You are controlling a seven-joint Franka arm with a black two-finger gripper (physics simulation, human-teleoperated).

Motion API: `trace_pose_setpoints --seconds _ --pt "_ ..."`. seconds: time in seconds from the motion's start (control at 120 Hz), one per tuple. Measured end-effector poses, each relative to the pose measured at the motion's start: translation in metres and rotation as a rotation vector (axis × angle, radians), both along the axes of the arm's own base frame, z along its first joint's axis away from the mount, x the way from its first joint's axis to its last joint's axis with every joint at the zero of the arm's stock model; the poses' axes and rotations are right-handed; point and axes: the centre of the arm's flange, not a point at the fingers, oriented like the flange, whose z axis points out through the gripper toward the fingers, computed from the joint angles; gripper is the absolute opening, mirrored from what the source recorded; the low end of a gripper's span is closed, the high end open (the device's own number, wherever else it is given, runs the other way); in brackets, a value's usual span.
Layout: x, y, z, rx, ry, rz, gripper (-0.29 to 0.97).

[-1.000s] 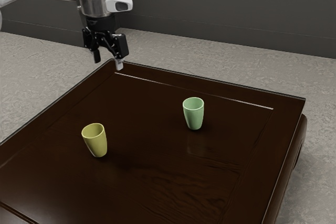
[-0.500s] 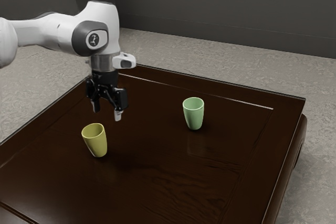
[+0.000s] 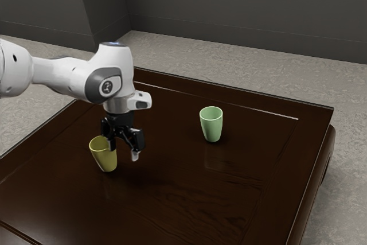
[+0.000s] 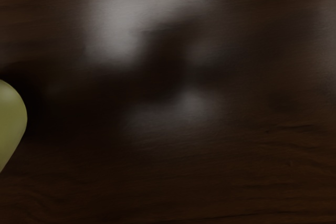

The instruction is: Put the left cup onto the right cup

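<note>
Exterior view: one dark brown wooden table (image 3: 241,199). The one white robot arm (image 3: 63,76) has dropped from upper left to left-centre since a second ago. Two cups stand on the table: a yellow-green cup (image 3: 103,156) lower left and a pale green cup (image 3: 211,123) at centre. One black gripper (image 3: 121,148), fingers spread, hangs just beside the yellow-green cup's rim.

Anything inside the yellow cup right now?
Cannot tell. The gripper, jaws open, hangs at the rim of the yellow cup and covers much of its mouth, so the interior is hidden. Its outer wall shows below.
</note>
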Motion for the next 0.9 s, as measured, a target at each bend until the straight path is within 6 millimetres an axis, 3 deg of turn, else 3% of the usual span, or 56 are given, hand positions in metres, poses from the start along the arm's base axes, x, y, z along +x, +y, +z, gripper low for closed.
trace_pose_setpoints --seconds 0.275,0.717,0.9 --pt "0.01 0.015 0.013 0.003 -0.057 0.025 0.68" --pt "0.007 0.076 0.013 0.013 -0.047 0.099 0.68" --pt "0.007 0.08 0.005 0.01 -0.03 0.091 0.68"
